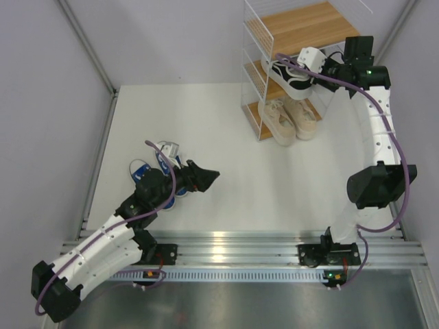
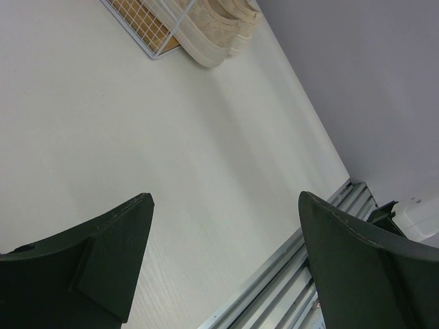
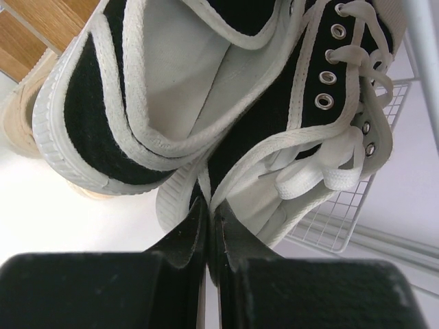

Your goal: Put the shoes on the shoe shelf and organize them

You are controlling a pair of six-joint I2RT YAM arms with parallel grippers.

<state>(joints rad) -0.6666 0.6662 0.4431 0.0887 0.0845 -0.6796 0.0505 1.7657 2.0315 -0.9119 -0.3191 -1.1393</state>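
A: Shoe positions?
B: Black pair on the shelf's middle tier, beige pair on its bottom tier, blue pair on the table.
A: Grippers?
B: Left gripper spread wide, empty; right gripper clenched at a black heel.

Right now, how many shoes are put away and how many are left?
Done: the beige pair sits on the shelf's bottom tier. In hand: both black shoes are at the middle tier, with the right jaws shut at one heel, so that one may not be let go yet. Left: the blue pair lies on the table by the left arm, whose jaws are open and empty. The top tier is bare.
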